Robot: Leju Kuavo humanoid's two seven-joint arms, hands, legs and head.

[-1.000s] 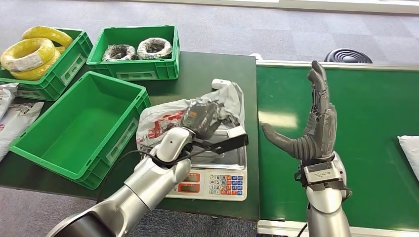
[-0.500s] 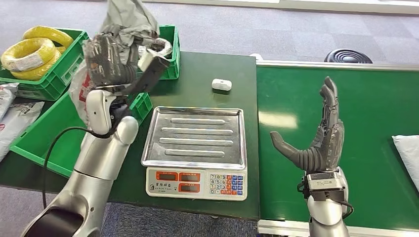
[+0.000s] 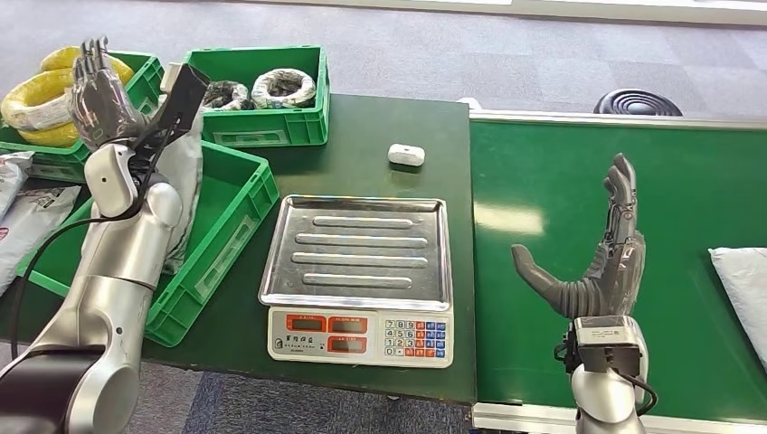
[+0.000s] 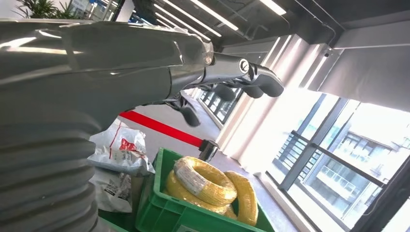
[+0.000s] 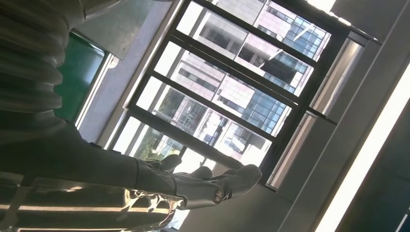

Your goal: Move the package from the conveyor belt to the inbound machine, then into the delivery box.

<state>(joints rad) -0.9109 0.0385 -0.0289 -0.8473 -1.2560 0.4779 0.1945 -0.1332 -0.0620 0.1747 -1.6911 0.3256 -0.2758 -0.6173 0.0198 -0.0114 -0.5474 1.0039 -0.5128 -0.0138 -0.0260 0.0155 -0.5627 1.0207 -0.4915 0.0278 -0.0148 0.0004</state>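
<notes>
The grey package (image 3: 186, 176) stands on end inside the empty green delivery box (image 3: 232, 210), leaning beside my left forearm. My left hand (image 3: 101, 90) is raised above the box's far corner, fingers spread upward and holding nothing; in the left wrist view the left hand (image 4: 227, 82) is just as open. The scale's steel tray (image 3: 357, 253) lies bare. Over the green conveyor belt (image 3: 687, 181) my right hand (image 3: 597, 262) stands upright, open and empty, its fingers (image 5: 212, 186) showing against windows in the right wrist view. A white package (image 3: 743, 280) lies on the belt at the right edge.
Behind the delivery box stand a crate with yellow cable coils (image 3: 68, 95) and a crate with wrapped dark coils (image 3: 258, 90). A small white case (image 3: 405, 155) lies on the dark table beyond the scale. Bagged parcels (image 3: 23, 212) lie on the table at the left.
My left arm lifted the grey package off the scale, swung it left over the delivery box and opened; the package now sits in the box. My right hand sank slightly.
</notes>
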